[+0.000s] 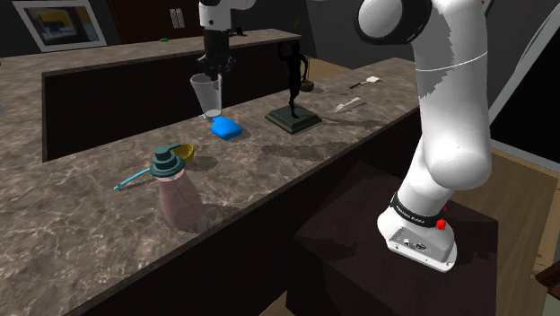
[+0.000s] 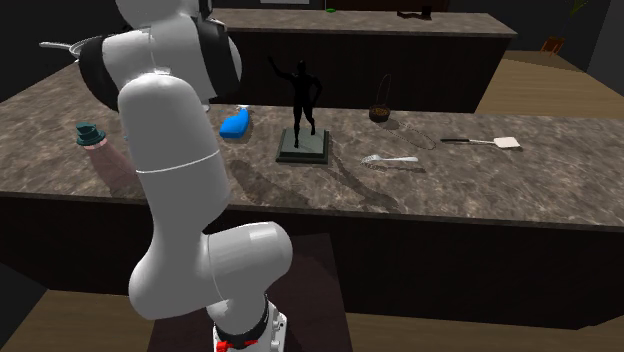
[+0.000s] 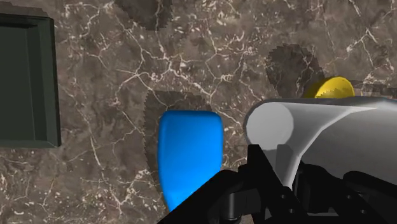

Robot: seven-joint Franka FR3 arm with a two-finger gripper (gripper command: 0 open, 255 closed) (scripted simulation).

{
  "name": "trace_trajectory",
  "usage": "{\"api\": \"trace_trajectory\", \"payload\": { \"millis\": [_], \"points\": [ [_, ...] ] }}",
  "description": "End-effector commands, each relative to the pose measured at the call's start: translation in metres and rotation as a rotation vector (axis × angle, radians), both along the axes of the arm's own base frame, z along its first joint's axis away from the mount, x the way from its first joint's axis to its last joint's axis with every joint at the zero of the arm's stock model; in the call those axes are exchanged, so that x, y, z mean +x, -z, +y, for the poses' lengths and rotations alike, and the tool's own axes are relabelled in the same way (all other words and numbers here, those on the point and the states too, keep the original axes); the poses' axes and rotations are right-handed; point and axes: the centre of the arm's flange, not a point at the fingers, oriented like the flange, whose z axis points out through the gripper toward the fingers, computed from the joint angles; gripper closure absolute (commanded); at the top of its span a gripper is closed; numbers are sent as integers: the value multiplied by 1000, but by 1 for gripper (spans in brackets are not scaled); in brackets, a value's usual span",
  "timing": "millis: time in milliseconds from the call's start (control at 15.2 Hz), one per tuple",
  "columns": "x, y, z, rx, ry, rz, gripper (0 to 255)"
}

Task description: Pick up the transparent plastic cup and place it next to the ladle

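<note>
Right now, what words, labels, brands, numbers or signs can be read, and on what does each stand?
Pale lettering on the black band low on the arm: too small to read.
Cup, blue object, statuette: no markings show.
Nothing legible anywhere.

The shoulder view looks down along the desk (image 1: pixel 90 224) from beside the stand (image 1: pixel 386 242). The second exterior view stands close behind the arm (image 2: pixel 170 170), facing across that desk. The wrist view stares straight down from near, past the cup (image 3: pixel 318 124); all three share the blue thing (image 1: pixel 226 128).
</note>
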Motion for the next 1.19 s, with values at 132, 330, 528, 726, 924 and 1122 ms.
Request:
{"api": "trace_trajectory", "payload": {
  "millis": [132, 330, 528, 726, 924, 1122],
  "points": [
    [33, 6, 44, 1, 1, -1, 255],
    [51, 16, 70, 1, 1, -1, 255],
    [51, 32, 70, 1, 1, -1, 255],
    [51, 48, 70, 1, 1, -1, 255],
    [51, 64, 70, 1, 1, -1, 255],
    [51, 80, 70, 1, 1, -1, 255]
  ]
}}
